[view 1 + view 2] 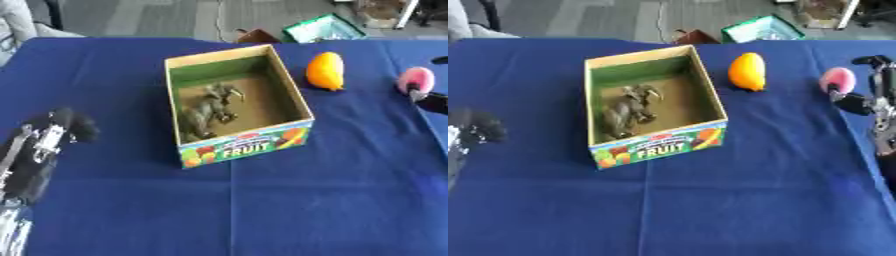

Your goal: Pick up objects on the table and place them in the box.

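A cardboard box [294, 95] with "FRUIT" printed on its front stands in the middle of the blue table. Inside it a grey-brown toy elephant [208, 111] lies on the floor of the box. An orange, mango-shaped fruit [746, 71] lies just right of the box. Further right sits a pink rounded object [838, 80]. My right hand [878, 102] is at the right edge, open around the pink object: one finger is above and behind it, and the thumb touches its near side. My left hand [45, 142] rests open at the lower left, away from the box.
The blue cloth [262, 210] covers the whole table, with a broad bare stretch in front of the box. Beyond the far edge, a green-rimmed container [761, 29] and a brown object [694, 36] stand on the floor.
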{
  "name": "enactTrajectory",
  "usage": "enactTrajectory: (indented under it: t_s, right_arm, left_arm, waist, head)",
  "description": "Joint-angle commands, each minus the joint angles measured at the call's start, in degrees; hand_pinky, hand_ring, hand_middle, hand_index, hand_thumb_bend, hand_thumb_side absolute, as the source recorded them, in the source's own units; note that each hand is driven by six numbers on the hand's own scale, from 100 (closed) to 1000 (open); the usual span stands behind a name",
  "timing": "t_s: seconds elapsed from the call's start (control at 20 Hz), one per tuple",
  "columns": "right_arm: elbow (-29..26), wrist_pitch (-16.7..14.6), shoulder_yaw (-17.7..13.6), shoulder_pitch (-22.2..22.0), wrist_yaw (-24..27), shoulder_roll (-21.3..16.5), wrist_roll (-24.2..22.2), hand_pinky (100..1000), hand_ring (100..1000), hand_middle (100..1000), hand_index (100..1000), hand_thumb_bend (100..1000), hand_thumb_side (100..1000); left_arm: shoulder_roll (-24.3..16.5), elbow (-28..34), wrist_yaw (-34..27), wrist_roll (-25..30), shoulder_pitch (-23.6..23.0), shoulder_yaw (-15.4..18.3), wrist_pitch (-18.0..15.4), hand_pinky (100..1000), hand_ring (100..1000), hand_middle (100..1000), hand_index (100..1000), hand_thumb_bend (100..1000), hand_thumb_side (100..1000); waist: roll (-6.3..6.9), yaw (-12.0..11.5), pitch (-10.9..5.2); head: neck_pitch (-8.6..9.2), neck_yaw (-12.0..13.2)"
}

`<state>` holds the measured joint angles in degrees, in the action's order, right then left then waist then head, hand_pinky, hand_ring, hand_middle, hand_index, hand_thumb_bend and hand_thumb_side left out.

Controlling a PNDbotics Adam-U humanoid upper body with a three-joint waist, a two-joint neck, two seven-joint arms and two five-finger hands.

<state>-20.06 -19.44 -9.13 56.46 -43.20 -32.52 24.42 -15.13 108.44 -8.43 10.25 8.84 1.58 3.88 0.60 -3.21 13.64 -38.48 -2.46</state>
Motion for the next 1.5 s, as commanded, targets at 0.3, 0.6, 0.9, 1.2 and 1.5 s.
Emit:
enactTrajectory:
  t_s: [0.3, 0.6, 0.9, 1.2, 1.5]
  right_arm:
    - [-0.8, -0.5, 0.2, 1.0, 0.8, -2.2, -1.3, 791, 870, 748, 755, 379, 107]
    - [-0.2, -1.3, 0.8, 0.9, -1.3, -1.7, -4.7, 756, 794, 649, 657, 278, 100]
    - [-0.5, -1.4, 0.6, 0.8, -2.7, -1.3, -6.9, 720, 707, 538, 522, 100, 100]
    - [-0.8, -1.6, 0.5, 0.6, -3.5, -0.9, -6.7, 649, 584, 409, 373, 100, 100]
    - [-4.3, -3.4, -0.4, 0.9, -1.8, -0.4, -5.4, 598, 513, 310, 273, 100, 100]
  left_arm:
    - [-0.5, 1.5, 0.3, 0.2, 0.1, 0.2, -0.3, 644, 628, 565, 595, 209, 644]
    - [-0.4, 1.6, 0.4, 0.3, 0.1, 0.1, -0.2, 645, 628, 565, 595, 207, 648]
    - [-0.4, 1.5, 0.3, 0.4, 0.1, 0.1, -0.2, 645, 629, 565, 595, 206, 648]
    - [-0.4, 1.4, 0.2, 0.3, 0.0, 0.1, -0.1, 645, 629, 565, 596, 207, 649]
    - [-0.5, 1.2, 0.0, 0.3, 0.0, 0.2, 0.1, 646, 629, 566, 596, 207, 647]
  waist:
    - [0.23, 0.0, -0.26]
    - [0.37, 0.0, -0.04]
    - [0.22, 0.1, -0.28]
    - [-0.07, 0.1, -0.64]
    - [-0.53, 0.4, -1.29]
  head:
    - [0.83, -3.0]
    - [0.46, -3.2]
    - [0.20, -3.1]
    - [-0.08, -3.0]
    - [-0.41, -2.8]
